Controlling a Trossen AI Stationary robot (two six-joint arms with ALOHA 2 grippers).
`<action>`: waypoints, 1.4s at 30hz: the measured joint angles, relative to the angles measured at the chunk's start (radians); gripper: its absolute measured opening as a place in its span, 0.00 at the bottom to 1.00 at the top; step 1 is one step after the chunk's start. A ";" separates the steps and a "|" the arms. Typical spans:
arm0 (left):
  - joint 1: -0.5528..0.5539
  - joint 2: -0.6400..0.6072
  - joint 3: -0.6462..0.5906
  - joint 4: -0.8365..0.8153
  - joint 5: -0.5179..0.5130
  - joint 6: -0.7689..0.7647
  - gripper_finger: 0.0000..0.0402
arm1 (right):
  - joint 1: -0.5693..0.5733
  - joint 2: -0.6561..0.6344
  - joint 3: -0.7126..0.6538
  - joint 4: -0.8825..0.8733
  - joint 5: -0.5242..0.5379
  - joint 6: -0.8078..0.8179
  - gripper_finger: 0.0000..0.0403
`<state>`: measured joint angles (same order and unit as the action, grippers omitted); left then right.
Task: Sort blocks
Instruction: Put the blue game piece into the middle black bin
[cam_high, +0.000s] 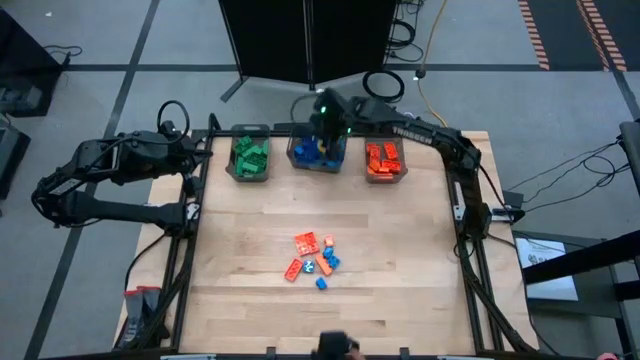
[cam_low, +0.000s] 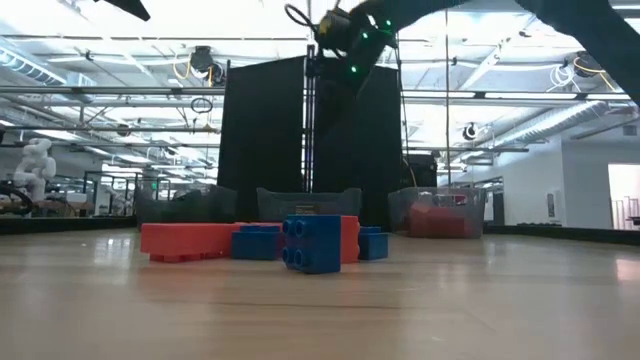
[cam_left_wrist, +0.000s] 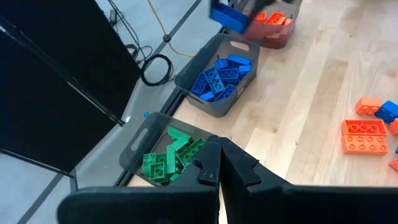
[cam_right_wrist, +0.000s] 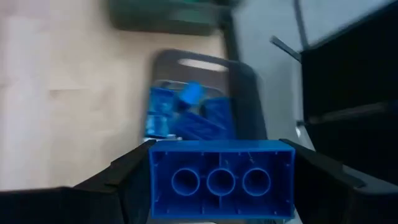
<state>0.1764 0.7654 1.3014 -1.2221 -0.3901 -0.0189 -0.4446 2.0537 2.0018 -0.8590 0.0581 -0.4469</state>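
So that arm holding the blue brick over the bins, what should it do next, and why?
Probably open its jaws and let go. The right gripper holds a blue brick directly above the middle bin, which already contains blue bricks, with green ones in the left bin and orange ones in the right bin. The left gripper waits beside the green bin.

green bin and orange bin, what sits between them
The blue bin, partly full of blue bricks, with the right gripper holding a blue brick above it; the high view shows it.
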 joint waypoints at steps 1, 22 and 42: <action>0.000 0.000 0.000 0.000 0.000 0.000 0.00 | -0.022 0.000 0.000 0.008 -0.001 0.013 0.70; 0.000 -0.006 -0.044 0.003 0.000 -0.003 0.00 | -0.111 0.187 0.000 -0.070 -0.116 0.016 0.70; 0.000 -0.009 -0.148 0.064 0.005 -0.001 0.00 | -0.135 0.207 -0.001 -0.114 -0.116 0.015 0.80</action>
<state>0.1764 0.7563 1.1534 -1.1580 -0.3848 -0.0196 -0.5799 2.2608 2.0006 -0.9734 -0.0580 -0.4317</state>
